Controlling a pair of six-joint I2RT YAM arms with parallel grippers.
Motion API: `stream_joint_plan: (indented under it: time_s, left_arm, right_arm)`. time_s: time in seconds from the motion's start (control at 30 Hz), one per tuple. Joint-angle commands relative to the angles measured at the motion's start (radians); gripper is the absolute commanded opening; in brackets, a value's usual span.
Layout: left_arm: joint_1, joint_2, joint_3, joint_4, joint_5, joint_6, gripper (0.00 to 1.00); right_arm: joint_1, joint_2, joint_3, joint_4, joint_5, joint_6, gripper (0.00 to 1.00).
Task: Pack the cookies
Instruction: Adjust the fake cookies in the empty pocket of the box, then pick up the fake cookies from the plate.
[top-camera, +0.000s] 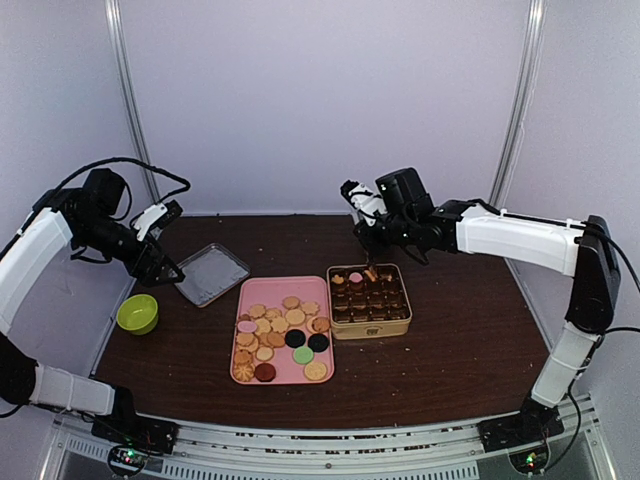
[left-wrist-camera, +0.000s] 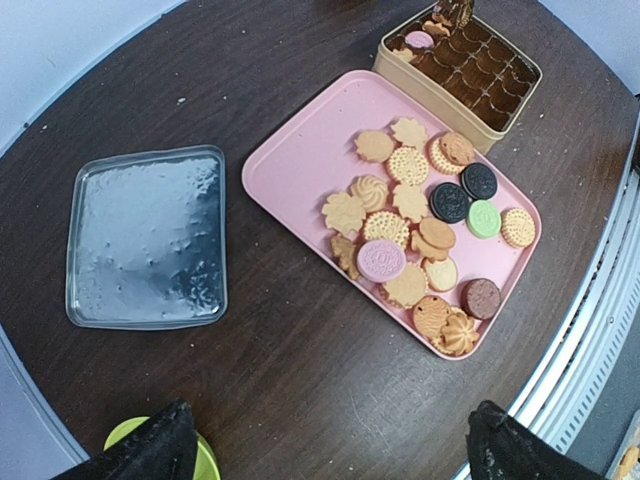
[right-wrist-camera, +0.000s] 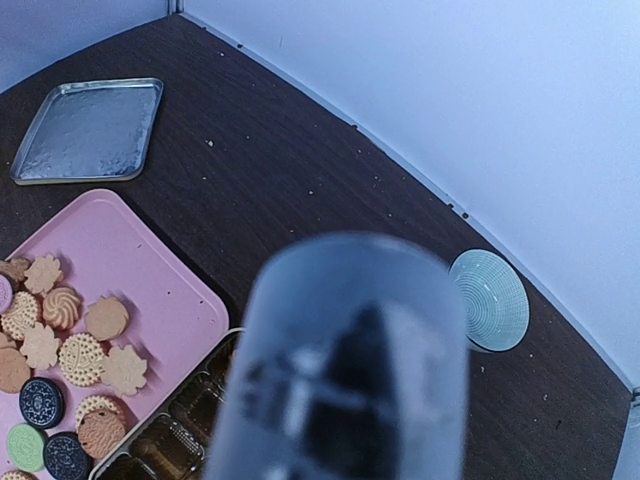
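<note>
The dark wooden table (top-camera: 470, 330) fills the middle of my overhead view, and the two arms frame it: left arm (top-camera: 40, 245) bent in from the left edge, right arm (top-camera: 510, 238) reaching in from the right toward the centre. Next down in size, the pink tray (top-camera: 258, 293) lies at centre frame, and the gold tin (top-camera: 370, 327) sits just beside it on the right, lid off and its dark compartments showing. Left of the tray I see a silver lid (top-camera: 212, 273) lying flat, well apart from the tin, and below it, near the left edge of the table, a green bowl (top-camera: 137, 313). The right wrist view picks up a pale ribbed dish (right-wrist-camera: 490, 298) against the back wall. The cookies (left-wrist-camera: 385, 228) are nearly all on the pink tray, crowded toward its lower half: mostly tan, with two black, one green, one pink and a dark brown one. A pink one (left-wrist-camera: 418, 39) and a couple of tan ones are in the tin's back row. The left gripper (left-wrist-camera: 330, 440) hangs spread wide with nothing between its fingers, above the table near the bowl. The right gripper (top-camera: 372, 262) hovers over the tin's back edge with a tan piece right at its tip; a blurred pale shape blocks its wrist view, so I cannot tell whether the fingers grip.
</note>
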Motion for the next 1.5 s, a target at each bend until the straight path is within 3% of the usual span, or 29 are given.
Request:
stream_joint_plan:
  time_s: [0.0, 0.17, 0.37, 0.83, 1.1, 1.3, 1.47]
  left_arm:
    - [0.008, 0.010, 0.017, 0.007, 0.009, 0.017, 0.97]
    - [0.008, 0.010, 0.011, 0.008, 0.012, 0.015, 0.96]
    - [0.009, 0.014, 0.010, 0.007, 0.015, 0.016, 0.96]
    - [0.008, -0.004, -0.008, 0.013, 0.000, 0.023, 0.97]
    - [0.007, -0.007, -0.005, 0.013, 0.002, 0.027, 0.96]
    - [0.010, 0.000, -0.010, 0.018, -0.004, 0.024, 0.96]
    - [0.011, -0.005, -0.018, 0.037, -0.010, 0.012, 0.97]
  right_arm:
    - [-0.003, -0.012, 0.036, 0.003, 0.001, -0.002, 0.17]
    - [-0.003, -0.060, 0.024, 0.023, 0.055, -0.014, 0.17]
    - [0.009, -0.114, 0.012, 0.042, 0.001, 0.021, 0.17]
    - [-0.004, -0.029, -0.013, 0.043, 0.041, 0.025, 0.15]
    - [0.002, -0.075, 0.004, 0.000, 0.045, 0.014, 0.14]
    - [0.165, -0.157, 0.034, 0.022, 0.094, 0.026, 0.16]
    - [0.341, -0.160, -0.004, 0.115, 0.078, 0.138, 0.18]
